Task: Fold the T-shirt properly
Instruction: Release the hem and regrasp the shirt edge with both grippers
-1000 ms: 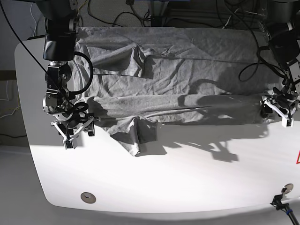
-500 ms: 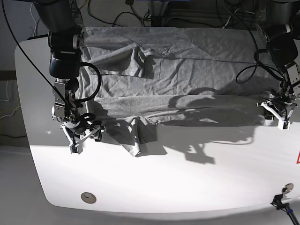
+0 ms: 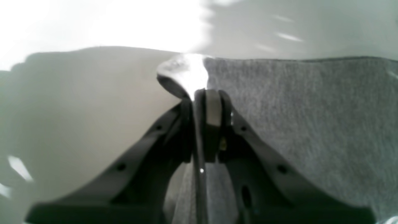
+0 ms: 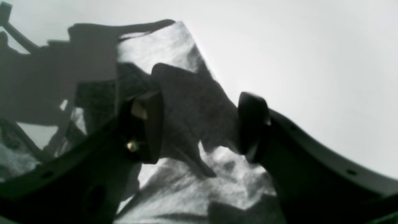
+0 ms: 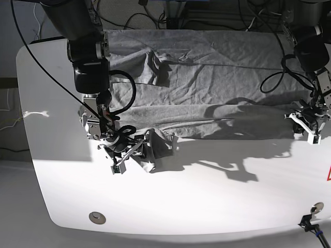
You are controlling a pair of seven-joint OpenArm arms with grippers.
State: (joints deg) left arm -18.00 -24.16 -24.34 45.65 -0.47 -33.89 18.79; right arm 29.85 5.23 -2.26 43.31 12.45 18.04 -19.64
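Note:
The light grey T-shirt (image 5: pixel 217 88) lies spread and wrinkled across the far half of the white table (image 5: pixel 207 201), its near part folded back. One sleeve (image 5: pixel 155 150) sticks out toward the front. My right gripper (image 5: pixel 125 155) stands open at that sleeve. In the right wrist view its fingers (image 4: pixel 146 124) straddle a shaded fold of the T-shirt (image 4: pixel 189 102). My left gripper (image 5: pixel 309 125) is at the cloth's right end. In the left wrist view the left gripper (image 3: pixel 206 93) is shut on the edge of the T-shirt (image 3: pixel 311 124), with cloth pinched between the pads.
Cables and dark equipment (image 5: pixel 170 13) run along the table's back edge. A round metal insert (image 5: pixel 96 217) sits near the front left, another insert (image 5: pixel 316 208) near the front right. A red mark (image 5: pixel 328 173) shows at the right edge.
My right arm has swung right along the near fold, from the shirt's left corner to the sleeve. My left gripper has closed on the cloth's right edge.

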